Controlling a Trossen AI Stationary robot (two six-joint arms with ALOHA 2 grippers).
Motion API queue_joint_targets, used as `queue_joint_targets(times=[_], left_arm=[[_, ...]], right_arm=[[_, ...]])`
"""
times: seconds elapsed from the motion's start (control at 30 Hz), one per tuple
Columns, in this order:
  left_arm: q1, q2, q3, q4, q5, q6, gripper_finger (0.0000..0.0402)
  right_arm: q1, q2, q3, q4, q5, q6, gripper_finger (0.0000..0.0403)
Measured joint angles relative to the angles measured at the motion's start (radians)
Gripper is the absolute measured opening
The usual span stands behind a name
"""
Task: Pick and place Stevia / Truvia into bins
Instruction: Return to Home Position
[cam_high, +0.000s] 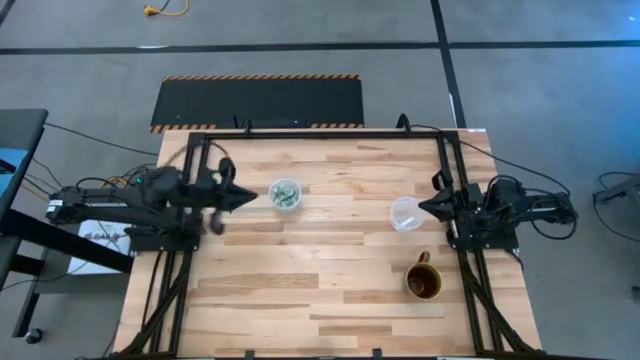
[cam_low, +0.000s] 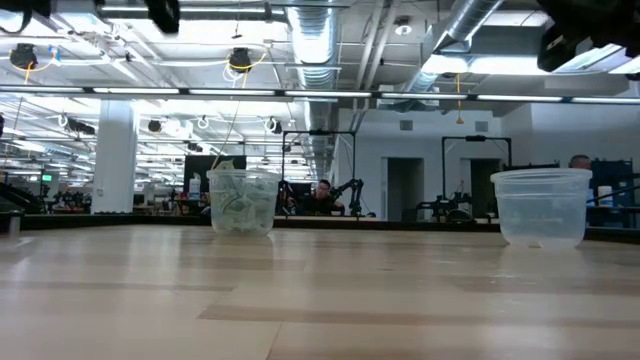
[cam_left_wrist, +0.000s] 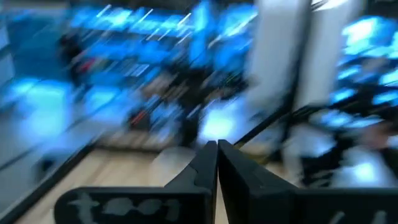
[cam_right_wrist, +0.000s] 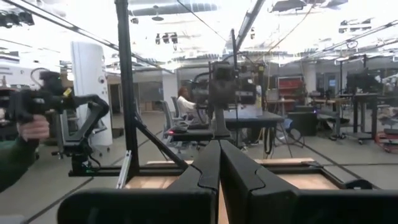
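A clear cup (cam_high: 286, 194) holding green and white Stevia / Truvia sachets (cam_low: 238, 208) stands on its base left of the table's middle. A second clear cup (cam_high: 406, 214), seen also in the low view (cam_low: 542, 207), stands at the right. My left gripper (cam_high: 252, 197) is shut, level, just left of the sachet cup and above the table, its fingers together in the left wrist view (cam_left_wrist: 217, 152). My right gripper (cam_high: 424, 208) is shut beside the right cup, pointing level; its wrist view (cam_right_wrist: 219, 152) shows the fingers closed with nothing between them.
A brown mug (cam_high: 423, 281) with a handle stands near the table's right front. Black frame rails (cam_high: 300, 133) run along the far edge and both sides. Bare wood (cam_high: 300, 290) fills the middle and near part of the table. A person's hand (cam_right_wrist: 31, 129) shows beyond the table.
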Motion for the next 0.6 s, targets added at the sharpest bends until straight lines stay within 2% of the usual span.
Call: queue_joint_targets(times=[0.07,0.17,0.4,0.6], left_arm=[[-0.001,-0.048,0.02,0.027,0.086,-0.001,0.0],[-0.001,-0.155,0.035,-0.011,0.115,-0.017,0.0],[-0.001,-0.419,0.035,-0.208,0.024,-0.025,0.0],[-0.001,-0.558,0.034,-0.366,-0.055,-0.022,0.0]], right_arm=[[0.0,0.0,0.0,0.02,-0.014,0.0,0.0],[0.0,0.0,0.006,0.028,-0.05,-0.002,0.0],[0.0,0.0,0.019,0.028,-0.05,-0.009,0.0],[0.0,0.0,0.019,0.019,-0.049,-0.009,0.0]])
